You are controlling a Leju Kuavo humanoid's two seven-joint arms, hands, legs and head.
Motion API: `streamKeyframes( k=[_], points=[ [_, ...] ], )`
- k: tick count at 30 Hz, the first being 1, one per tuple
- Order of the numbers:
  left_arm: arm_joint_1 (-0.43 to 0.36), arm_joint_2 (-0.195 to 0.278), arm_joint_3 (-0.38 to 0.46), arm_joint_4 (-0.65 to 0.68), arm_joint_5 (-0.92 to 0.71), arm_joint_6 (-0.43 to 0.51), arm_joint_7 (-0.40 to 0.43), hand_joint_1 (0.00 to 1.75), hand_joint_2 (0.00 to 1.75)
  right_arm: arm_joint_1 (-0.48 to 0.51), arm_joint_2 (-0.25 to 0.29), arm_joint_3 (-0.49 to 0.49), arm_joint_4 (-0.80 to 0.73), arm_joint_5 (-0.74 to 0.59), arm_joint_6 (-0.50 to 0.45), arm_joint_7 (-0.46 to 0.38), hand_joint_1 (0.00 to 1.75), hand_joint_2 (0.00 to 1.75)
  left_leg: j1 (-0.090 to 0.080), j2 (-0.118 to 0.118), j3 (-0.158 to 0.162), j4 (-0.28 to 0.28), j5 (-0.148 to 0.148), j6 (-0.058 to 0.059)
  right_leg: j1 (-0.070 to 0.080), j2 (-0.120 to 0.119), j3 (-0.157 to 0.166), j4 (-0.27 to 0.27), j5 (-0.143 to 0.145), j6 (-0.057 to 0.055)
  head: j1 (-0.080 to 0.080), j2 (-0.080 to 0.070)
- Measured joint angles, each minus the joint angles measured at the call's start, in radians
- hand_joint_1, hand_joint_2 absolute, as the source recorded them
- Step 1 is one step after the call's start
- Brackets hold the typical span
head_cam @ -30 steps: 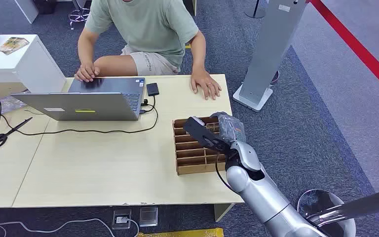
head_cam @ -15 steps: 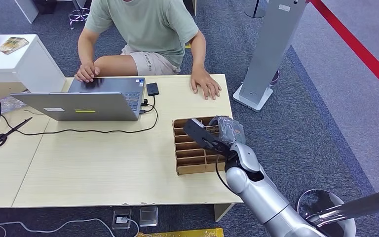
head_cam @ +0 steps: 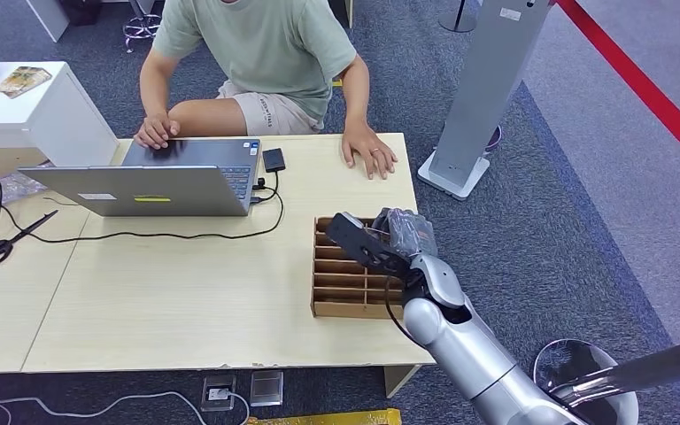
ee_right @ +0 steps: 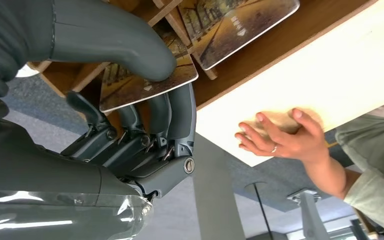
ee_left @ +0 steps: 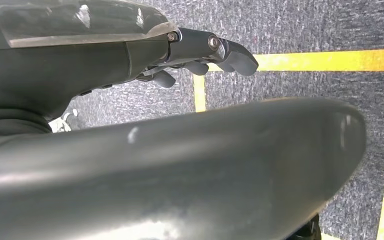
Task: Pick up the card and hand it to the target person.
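Pinching the card [ee_right: 147, 82] between thumb and fingers, the right hand [ee_right: 130, 100] holds it at the slotted box [head_cam: 345, 279], lower centre of the head view, so the grasp looks done. Lifting clear of the dividers and passing it remain. The person's hand [head_cam: 369, 152] waits upper centre, bare table [head_cam: 186, 301] between.

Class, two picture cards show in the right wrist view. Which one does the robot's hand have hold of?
The card pinched between the right hand's thumb and fingers. The other card lies untouched, farther along the wooden organiser.
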State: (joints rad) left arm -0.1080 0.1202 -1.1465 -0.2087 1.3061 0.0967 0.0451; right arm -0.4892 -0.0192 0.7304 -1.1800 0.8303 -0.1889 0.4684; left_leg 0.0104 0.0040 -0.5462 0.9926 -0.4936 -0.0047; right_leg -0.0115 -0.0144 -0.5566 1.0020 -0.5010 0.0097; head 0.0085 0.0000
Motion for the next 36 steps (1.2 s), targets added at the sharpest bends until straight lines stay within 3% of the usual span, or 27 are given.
streamKeyframes(
  k=[8,12,14,18,23,26,30,36],
  points=[
    [0.000,0.000,0.000,0.000,-0.003,0.016,-0.008,0.00,0.00,0.002,0.007,0.006,0.006,0.012,-0.027,-0.015,1.75,1.75,0.000,0.000,0.000,0.000,0.000,0.000,0.000,0.000,0.000,0.000,0.000,0.000,0.001,0.000],
    [0.000,0.000,0.000,0.000,-0.007,0.018,-0.018,0.00,0.00,0.010,0.006,0.008,0.003,0.056,-0.086,-0.044,1.75,1.75,0.000,0.000,0.000,0.000,0.000,0.000,0.000,0.000,0.000,0.000,0.000,0.000,0.001,0.000],
    [0.000,0.000,0.000,0.000,-0.011,0.018,-0.022,0.00,0.00,0.020,0.004,0.008,-0.007,0.109,-0.166,-0.092,1.75,1.75,0.000,0.000,0.000,0.000,0.000,0.000,0.000,0.000,0.000,0.000,0.000,0.000,0.000,0.000],
    [0.002,0.000,0.000,0.000,-0.018,0.018,-0.028,0.00,0.00,0.070,-0.009,-0.011,-0.078,0.259,-0.437,-0.256,1.75,1.75,0.000,0.000,0.000,0.000,0.000,0.000,0.000,0.001,-0.001,0.000,0.000,0.000,0.001,0.000],
    [0.002,0.000,0.000,0.000,-0.015,0.026,-0.028,0.00,0.00,0.124,-0.006,-0.041,-0.140,0.311,-0.499,-0.387,1.75,1.75,0.000,0.000,0.000,0.000,0.000,0.000,0.000,0.001,0.000,0.000,0.000,0.000,0.000,0.000],
    [0.002,0.000,0.000,0.000,-0.014,0.032,-0.028,0.00,0.00,0.152,0.010,-0.075,-0.172,0.312,-0.503,-0.456,1.75,1.75,0.000,0.000,0.000,0.000,0.000,0.000,0.000,0.001,0.000,0.000,0.000,0.000,0.000,0.000],
    [0.002,0.000,0.000,0.000,-0.012,0.032,-0.028,0.00,0.00,0.147,0.018,-0.086,-0.167,0.236,-0.485,-0.415,1.75,1.75,0.000,0.000,0.000,0.000,0.000,0.000,0.000,0.001,0.000,0.000,0.000,0.000,0.000,0.000],
    [0.000,0.000,0.000,0.000,-0.020,0.022,-0.022,0.00,0.00,0.018,0.039,-0.070,-0.043,0.055,-0.219,-0.249,1.75,1.75,0.000,0.000,0.000,0.000,0.000,0.000,0.000,0.000,0.000,0.000,0.000,0.000,0.002,0.000]
  ],
)
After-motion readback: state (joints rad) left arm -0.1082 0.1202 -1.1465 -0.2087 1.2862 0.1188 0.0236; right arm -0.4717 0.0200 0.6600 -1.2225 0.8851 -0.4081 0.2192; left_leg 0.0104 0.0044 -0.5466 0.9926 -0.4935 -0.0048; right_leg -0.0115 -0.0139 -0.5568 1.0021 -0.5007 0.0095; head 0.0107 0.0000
